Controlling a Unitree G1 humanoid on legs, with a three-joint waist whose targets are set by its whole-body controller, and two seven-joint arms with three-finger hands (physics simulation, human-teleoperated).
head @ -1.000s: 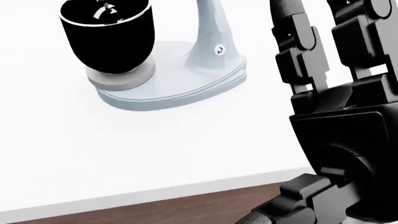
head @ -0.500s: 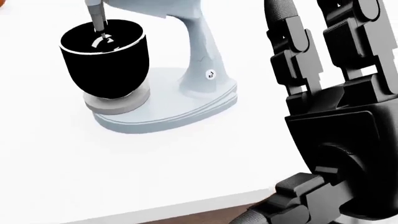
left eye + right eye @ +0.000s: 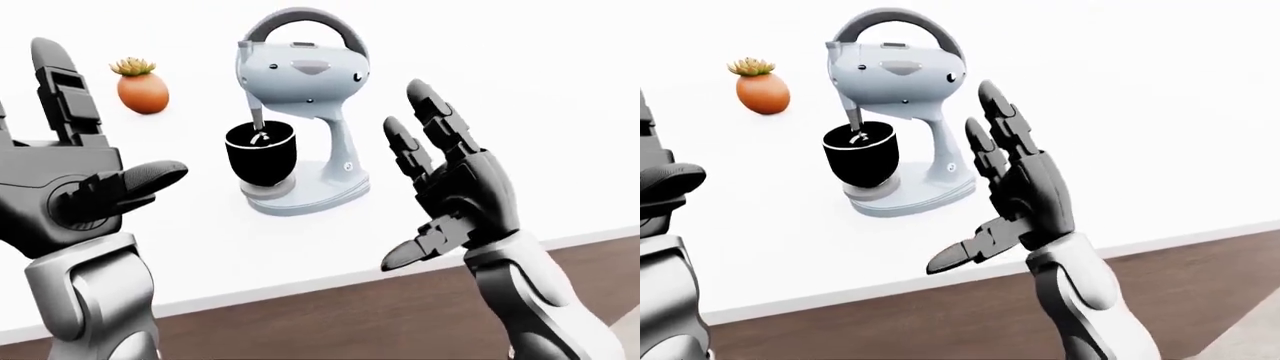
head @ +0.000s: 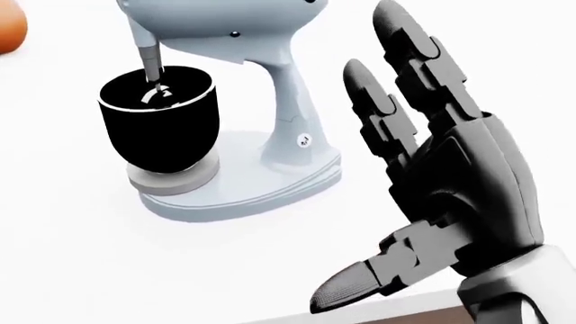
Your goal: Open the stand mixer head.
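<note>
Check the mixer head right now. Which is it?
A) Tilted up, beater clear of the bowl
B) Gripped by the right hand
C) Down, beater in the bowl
C: the mixer head sits down with its beater reaching into the bowl; both hands are open and apart from it.

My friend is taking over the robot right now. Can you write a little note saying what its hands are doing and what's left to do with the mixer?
Left hand: open, empty, raised at the view's left.
Right hand: open, empty, raised to the right of the mixer, not touching it.
Mixer: on the white counter, head down, beater in the black bowl.
Done: nothing yet.
Left: reach the head and tilt it up.
</note>
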